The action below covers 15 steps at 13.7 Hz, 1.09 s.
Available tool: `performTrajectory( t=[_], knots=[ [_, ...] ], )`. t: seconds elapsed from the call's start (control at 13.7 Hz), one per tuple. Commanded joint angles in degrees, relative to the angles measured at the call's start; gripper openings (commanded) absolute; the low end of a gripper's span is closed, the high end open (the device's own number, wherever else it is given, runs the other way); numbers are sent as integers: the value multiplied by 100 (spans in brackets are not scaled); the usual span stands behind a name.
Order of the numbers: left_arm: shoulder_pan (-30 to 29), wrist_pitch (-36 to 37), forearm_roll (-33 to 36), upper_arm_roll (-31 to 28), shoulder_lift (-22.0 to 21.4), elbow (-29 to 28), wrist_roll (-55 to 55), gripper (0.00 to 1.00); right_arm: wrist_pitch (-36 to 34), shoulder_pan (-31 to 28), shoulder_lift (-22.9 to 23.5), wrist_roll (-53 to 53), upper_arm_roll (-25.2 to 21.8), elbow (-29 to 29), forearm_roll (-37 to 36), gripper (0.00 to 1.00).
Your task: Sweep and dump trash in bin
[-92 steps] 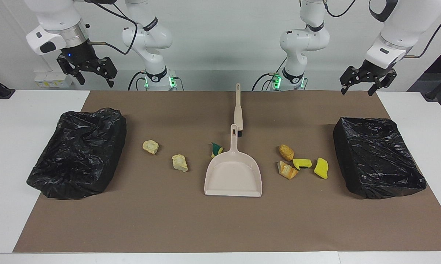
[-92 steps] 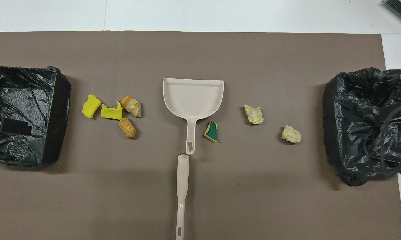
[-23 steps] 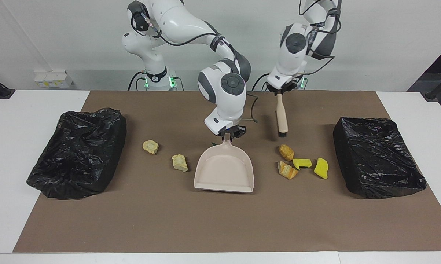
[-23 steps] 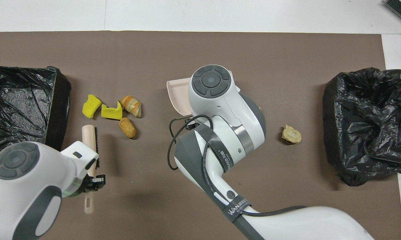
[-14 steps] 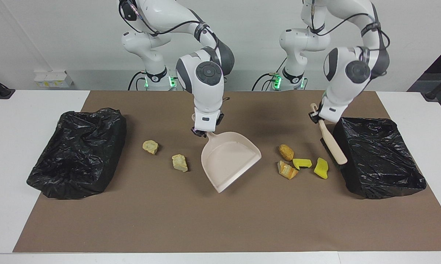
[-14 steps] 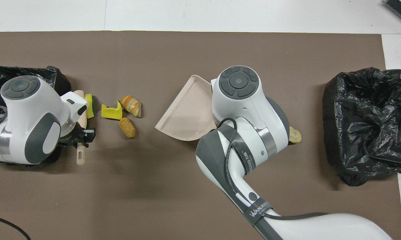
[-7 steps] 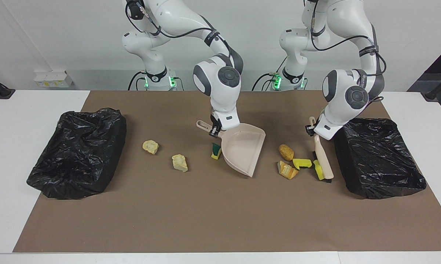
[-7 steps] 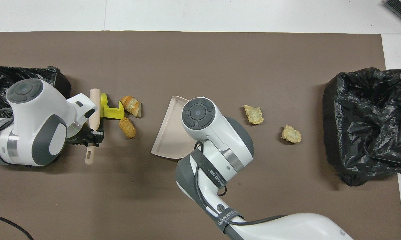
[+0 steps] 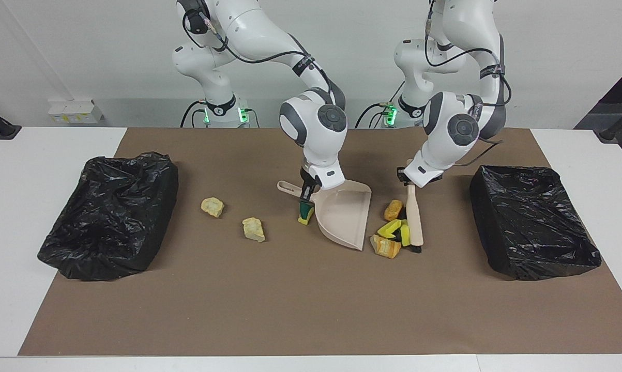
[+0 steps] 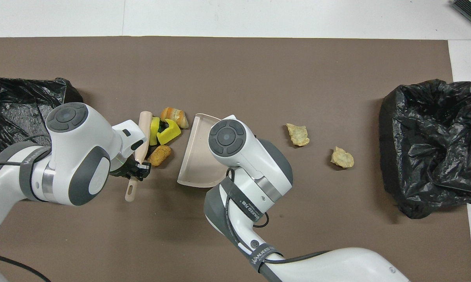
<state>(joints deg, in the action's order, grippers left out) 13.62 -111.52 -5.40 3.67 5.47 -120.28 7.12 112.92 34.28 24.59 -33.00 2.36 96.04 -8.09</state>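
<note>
Control: Grippers, report.

Operator: From my station, the right gripper [image 9: 306, 192] is clamped on the handle of the dustpan [image 9: 342, 217] at mid-table. The pan lies open side up, its mouth facing the left arm's end. The left gripper [image 9: 408, 181] is clenched on the handle of the brush [image 9: 414, 222], which points away from the robots with its bristle end down at the mat [image 9: 290, 310].

Control: Trash location?

Operator: Four pieces sit bunched between brush and dustpan mouth. The brown lump [image 9: 393, 209] is nearest the robots. The yellow sponge bits [image 9: 389, 227] lie against the brush. The orange bread piece [image 9: 385, 247] is farthest from the robots, just beside the pan's corner. I judge that nothing lies inside the pan, though the overhead view hides part of it under the right arm. One green-backed sponge bit [image 9: 305, 213] lies beside the pan's back wall, under the right gripper. Two beige chunks [image 9: 212, 206] [image 9: 253, 229] lie apart, toward the right arm's end.

Control: Bins?

Operator: One black-lined bin [image 9: 533, 222] stands at the left arm's end, a second bin [image 9: 109, 214] at the right arm's end. I see no trash in either.
</note>
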Motion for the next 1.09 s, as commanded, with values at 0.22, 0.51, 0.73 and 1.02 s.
performTrajectory(
  t=[0.22, 0.51, 0.73, 1.02],
  knots=[
    [578, -563, -119, -68, -54, -38, -632, 0, 187, 26, 125, -110, 19, 29, -35, 0],
    [870, -240, -154, -42, -230, -232, -1096, 0, 161, 17, 125, -110, 19, 29, -18, 0],
    [801, 192, -943, -33, -300, -110, -1957, 0, 126, 17, 125, -119, 19, 21, -18, 0],
    [371, 946, -1069, -112, -844, -13, -2154, 0, 3, 17, 116, -119, 19, -15, -79, 0]
  ],
)
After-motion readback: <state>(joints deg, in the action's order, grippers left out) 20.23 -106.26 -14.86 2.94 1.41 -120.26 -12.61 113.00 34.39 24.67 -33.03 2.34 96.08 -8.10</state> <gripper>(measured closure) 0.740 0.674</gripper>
